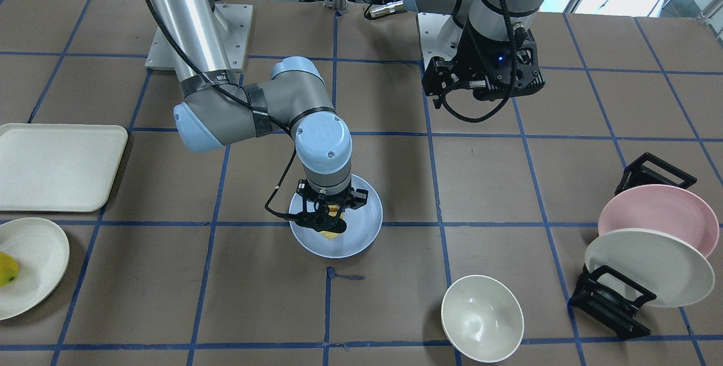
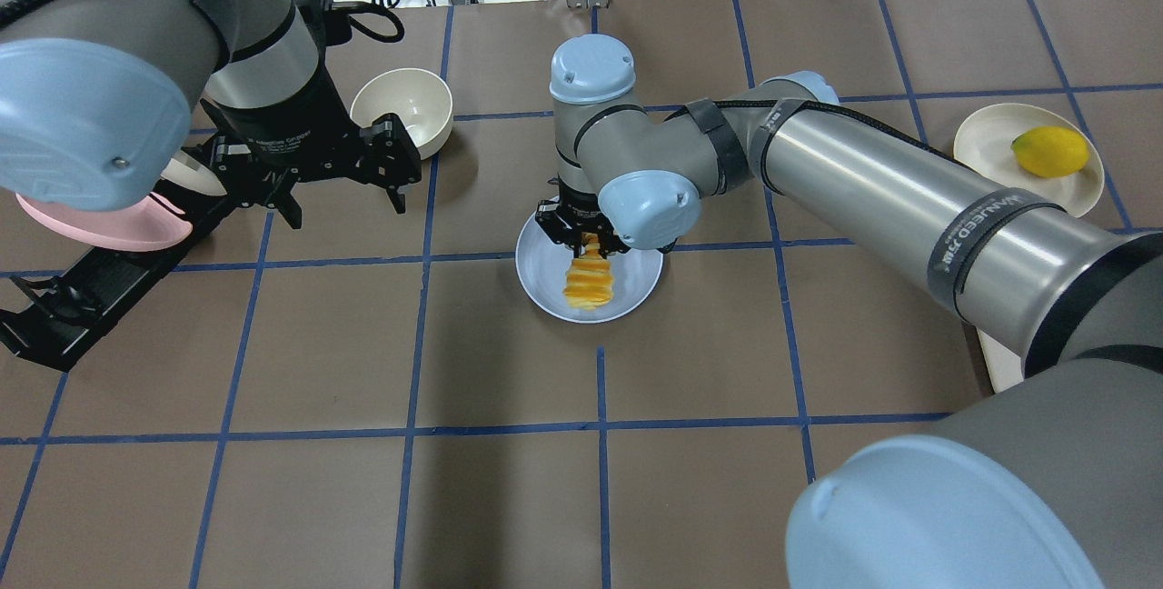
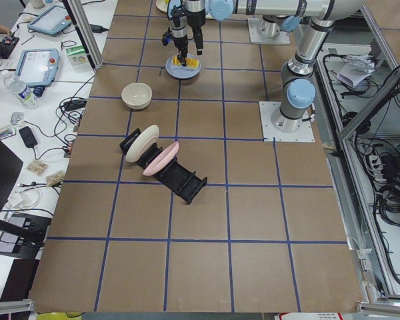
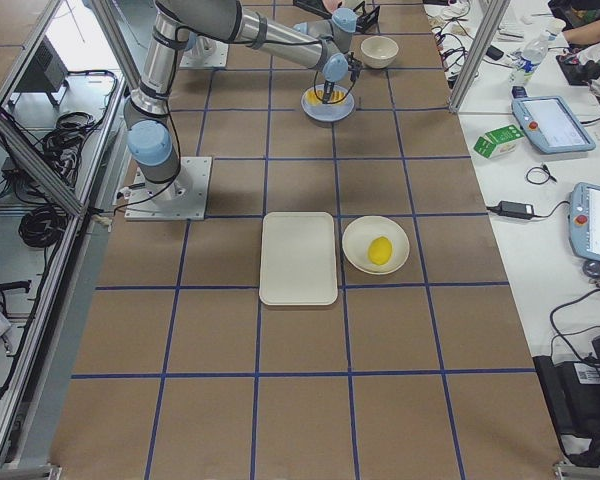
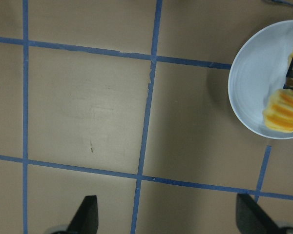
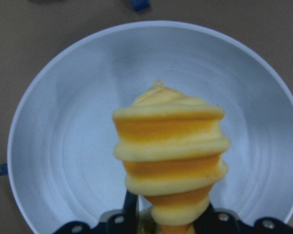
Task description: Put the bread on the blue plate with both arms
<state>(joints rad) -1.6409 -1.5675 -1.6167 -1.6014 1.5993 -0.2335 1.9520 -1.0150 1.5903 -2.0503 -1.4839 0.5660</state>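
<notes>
The bread, a ridged orange-and-yellow loaf, is over the middle of the blue plate at the table's centre. My right gripper is shut on one end of it, straight above the plate. The right wrist view shows the bread pointing down at the blue plate; I cannot tell whether it touches. In the front-facing view the right gripper hides most of the bread on the blue plate. My left gripper is open and empty, above bare table beside the plate.
A white bowl stands near the plate. A black rack holds a pink plate and a cream plate. A cream tray and a cream plate with a yellow fruit lie on the other side.
</notes>
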